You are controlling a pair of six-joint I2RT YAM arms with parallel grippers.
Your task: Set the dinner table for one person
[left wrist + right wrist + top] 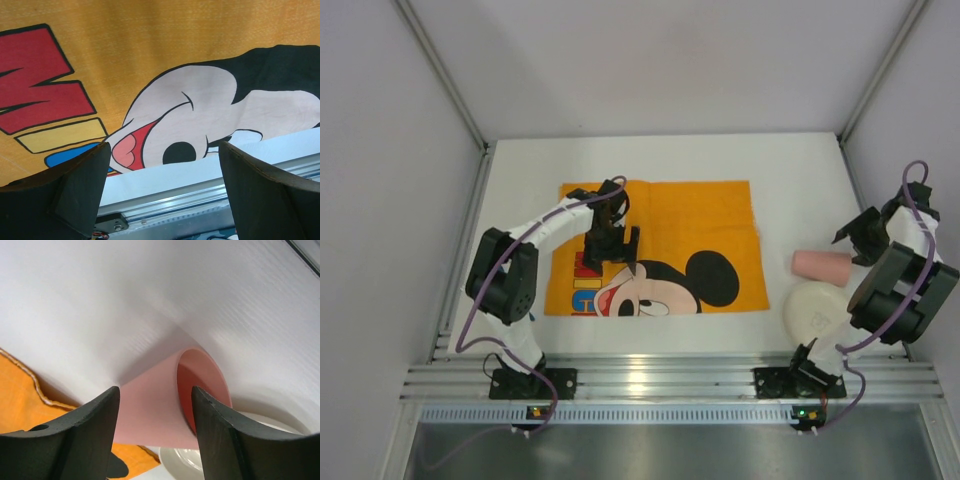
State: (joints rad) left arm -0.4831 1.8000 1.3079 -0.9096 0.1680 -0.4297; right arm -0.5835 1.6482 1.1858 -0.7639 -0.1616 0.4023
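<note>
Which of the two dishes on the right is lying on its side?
The pink cup, its open mouth facing sideways; the white plate beside it lies flat.

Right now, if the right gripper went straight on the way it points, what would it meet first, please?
Probably the pink cup, lying on its side straight ahead of the right gripper; depth is unclear.

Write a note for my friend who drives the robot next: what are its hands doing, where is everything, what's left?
Left gripper: open, empty, over Mickey's face on the placemat.
Right gripper: open, jaws either side of the pink cup, no firm grip visible.
Things: orange placemat spread flat on the dinner table; cup on its side right of it; white plate near the right arm's base, off the mat.
Done: placemat laid.
Left: probably plate onto the mat, cup upright beside it. No cutlery in view.
</note>
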